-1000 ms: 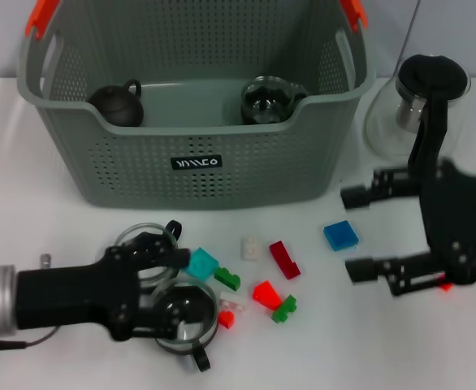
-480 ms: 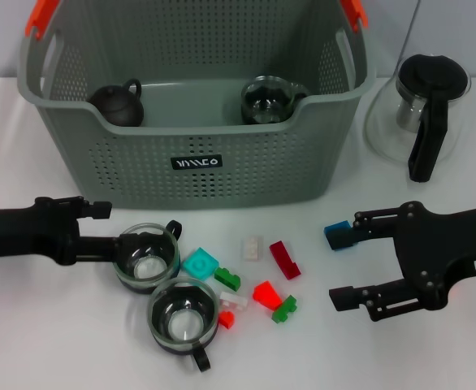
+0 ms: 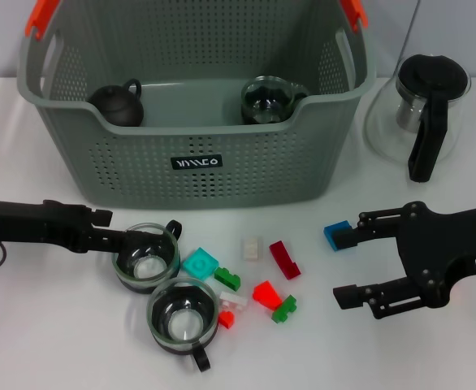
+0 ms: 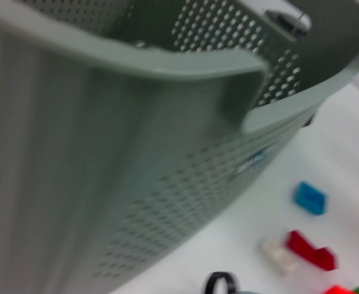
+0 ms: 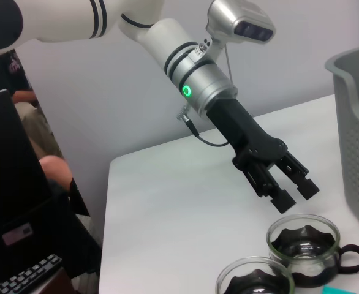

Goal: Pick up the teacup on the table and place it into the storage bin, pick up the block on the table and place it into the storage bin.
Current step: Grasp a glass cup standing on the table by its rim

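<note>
Two glass teacups stand at the front left of the table, one (image 3: 146,257) behind the other (image 3: 181,321). My left gripper (image 3: 123,230) is open, its fingertips at the left rim of the rear teacup; the right wrist view shows this gripper (image 5: 294,193) just above that teacup (image 5: 303,242). Several small blocks lie beside the cups, among them a teal one (image 3: 199,263) and a red one (image 3: 283,258). My right gripper (image 3: 345,264) is open and empty, one finger high above a blue block (image 3: 335,234). The grey-green storage bin (image 3: 197,162) stands behind.
The bin holds a dark teapot (image 3: 118,104) and a glass cup (image 3: 266,99). A glass pot with a black lid (image 3: 421,106) stands at the back right. The left wrist view shows the bin wall (image 4: 136,153) close by, with blue (image 4: 310,198) and red (image 4: 311,254) blocks beyond.
My left arm drew back off the teacups to the left, then edged right to the rear cup's rim. My right arm came down a little, still well above the table, and now holds still.
</note>
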### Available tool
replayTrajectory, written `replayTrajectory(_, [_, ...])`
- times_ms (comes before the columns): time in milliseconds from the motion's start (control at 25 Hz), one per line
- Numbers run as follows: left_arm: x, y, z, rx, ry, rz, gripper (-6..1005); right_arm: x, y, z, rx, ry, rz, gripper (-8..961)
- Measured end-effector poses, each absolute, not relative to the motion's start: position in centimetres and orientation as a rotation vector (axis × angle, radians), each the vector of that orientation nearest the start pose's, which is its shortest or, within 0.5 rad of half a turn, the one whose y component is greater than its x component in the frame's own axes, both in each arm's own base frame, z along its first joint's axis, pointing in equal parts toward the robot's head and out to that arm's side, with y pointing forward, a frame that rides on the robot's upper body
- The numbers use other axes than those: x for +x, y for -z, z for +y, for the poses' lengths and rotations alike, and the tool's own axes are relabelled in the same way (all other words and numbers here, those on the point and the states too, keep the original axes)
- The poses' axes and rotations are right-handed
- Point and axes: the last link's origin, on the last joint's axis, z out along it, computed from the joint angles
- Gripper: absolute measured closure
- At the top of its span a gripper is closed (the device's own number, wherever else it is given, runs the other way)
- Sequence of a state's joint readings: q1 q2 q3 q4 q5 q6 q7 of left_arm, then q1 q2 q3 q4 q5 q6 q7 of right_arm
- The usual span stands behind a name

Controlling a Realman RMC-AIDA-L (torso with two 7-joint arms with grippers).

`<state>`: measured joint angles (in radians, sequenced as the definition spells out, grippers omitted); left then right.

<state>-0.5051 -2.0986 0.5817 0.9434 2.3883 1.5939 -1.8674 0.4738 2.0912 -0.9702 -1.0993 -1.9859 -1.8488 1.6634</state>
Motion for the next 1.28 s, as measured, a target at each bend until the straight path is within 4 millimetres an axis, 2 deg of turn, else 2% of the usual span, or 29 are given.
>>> replayTrajectory(600, [-30.2, -0.6, 33.9, -2.524, 0.028, -1.125, 140, 20.3, -2.2, 30.2, -3.100, -0.511, 0.409, 129])
replayTrajectory(1000, [-30.0, -0.2, 33.9, -2.531, 0.013, -1.131, 282, 20.4, -2.4, 30.4, -3.084, -0.521, 0.415, 129])
replayTrajectory(1160, [-30.0, -0.2, 33.8, -2.532, 0.013, -1.133, 490, 20.3, -2.4, 30.5, -3.076, -0.522, 0.414, 129])
replayTrajectory(1280, [-29.9, 0.0, 33.8, -2.536, 0.009, -1.132, 558, 20.3, -2.5, 30.6, -3.071, -0.523, 0.413, 129])
